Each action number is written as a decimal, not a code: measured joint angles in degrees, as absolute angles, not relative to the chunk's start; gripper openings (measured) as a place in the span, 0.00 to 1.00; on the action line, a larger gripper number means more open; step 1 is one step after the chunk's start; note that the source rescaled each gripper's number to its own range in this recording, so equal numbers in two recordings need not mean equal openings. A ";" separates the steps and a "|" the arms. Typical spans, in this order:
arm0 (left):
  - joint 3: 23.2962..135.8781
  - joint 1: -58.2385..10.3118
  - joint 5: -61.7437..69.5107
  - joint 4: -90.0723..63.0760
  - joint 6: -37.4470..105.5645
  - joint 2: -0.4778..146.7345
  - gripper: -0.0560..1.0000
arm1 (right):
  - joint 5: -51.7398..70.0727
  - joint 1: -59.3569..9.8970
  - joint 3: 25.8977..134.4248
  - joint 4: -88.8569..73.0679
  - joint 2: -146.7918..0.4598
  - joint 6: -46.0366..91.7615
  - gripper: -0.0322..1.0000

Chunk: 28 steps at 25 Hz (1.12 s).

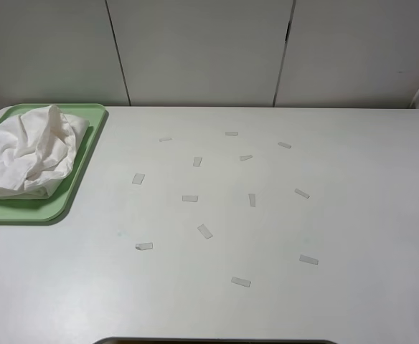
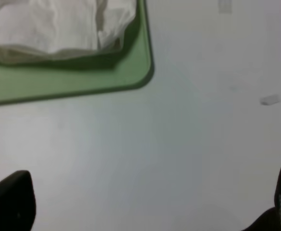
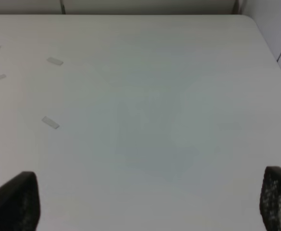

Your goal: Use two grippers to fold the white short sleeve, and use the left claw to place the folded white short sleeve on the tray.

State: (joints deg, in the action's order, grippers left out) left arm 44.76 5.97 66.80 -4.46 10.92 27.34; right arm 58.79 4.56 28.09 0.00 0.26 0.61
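The white short sleeve (image 1: pixel 29 151) lies bunched and wrinkled on the pale green tray (image 1: pixel 66 201) at the table's far left. The left wrist view also shows the shirt (image 2: pixel 58 26) on the tray (image 2: pixel 83 82). Neither arm shows in the exterior high view. My left gripper (image 2: pixel 145 204) is open and empty above bare table, short of the tray's near corner; its fingertips (image 2: pixel 10 199) sit wide apart. My right gripper (image 3: pixel 145 202) is open and empty above the table's right part, with fingertips (image 3: pixel 15 202) wide apart.
Several small pale tape strips (image 1: pixel 205 231) are scattered over the middle of the white table (image 1: pixel 353 215). A pale panelled wall (image 1: pixel 202 50) stands behind the table's far edge. The table's right far corner (image 3: pixel 249 19) shows in the right wrist view.
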 joint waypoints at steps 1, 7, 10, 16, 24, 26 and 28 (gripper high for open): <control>44.39 5.97 66.80 -4.90 11.58 25.66 1.00 | 58.79 4.56 28.09 0.00 0.26 0.61 1.00; 38.11 1.58 66.52 -5.09 12.22 14.49 1.00 | 58.79 4.56 28.09 0.00 0.26 0.61 1.00; 32.85 -0.78 63.74 -5.09 12.16 8.49 1.00 | 58.79 4.56 28.09 0.00 0.26 0.61 1.00; 29.47 -1.16 62.08 -6.26 12.11 2.60 1.00 | 58.79 4.56 28.09 0.00 0.26 0.61 1.00; 29.47 -1.16 61.72 -6.70 14.44 -0.48 1.00 | 58.79 4.56 28.09 0.00 0.26 0.61 1.00; 29.47 -1.16 61.72 -6.70 14.73 -0.48 1.00 | 58.79 4.56 28.09 0.00 0.26 0.61 1.00; 29.47 -1.16 61.72 -6.75 14.73 -0.48 1.00 | 58.79 4.56 28.09 0.00 0.26 0.61 1.00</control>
State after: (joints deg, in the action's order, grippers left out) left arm 29.47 -1.16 61.72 -6.75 14.73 -0.48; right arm 58.79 4.56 28.09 0.00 0.26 0.61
